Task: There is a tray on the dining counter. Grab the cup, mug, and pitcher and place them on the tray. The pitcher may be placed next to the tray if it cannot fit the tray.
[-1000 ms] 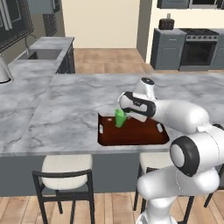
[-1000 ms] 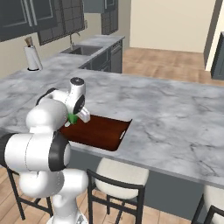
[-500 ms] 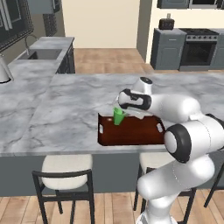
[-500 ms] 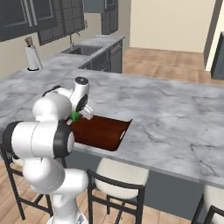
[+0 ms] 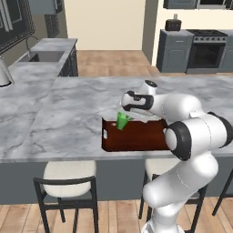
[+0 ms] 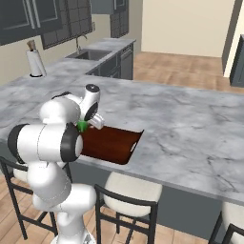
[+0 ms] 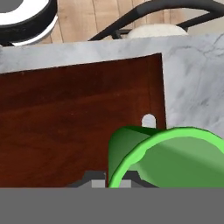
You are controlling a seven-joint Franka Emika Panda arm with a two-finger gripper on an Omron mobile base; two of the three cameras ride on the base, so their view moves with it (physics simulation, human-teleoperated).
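While the gripper [image 5: 122,113] stays clamped on the green cup [image 5: 122,120], the left base view shows the cup held tilted over the left end of the tray [image 5: 136,136] on the dining counter [image 5: 68,113]; releasing it at that lean could tip it over.

From the right base view, the cup [image 6: 82,126] is half hidden behind the arm.

Through the hand view, the cup [image 7: 175,157] hangs near the tray's [image 7: 65,122] handle slot, so it may catch the rim.
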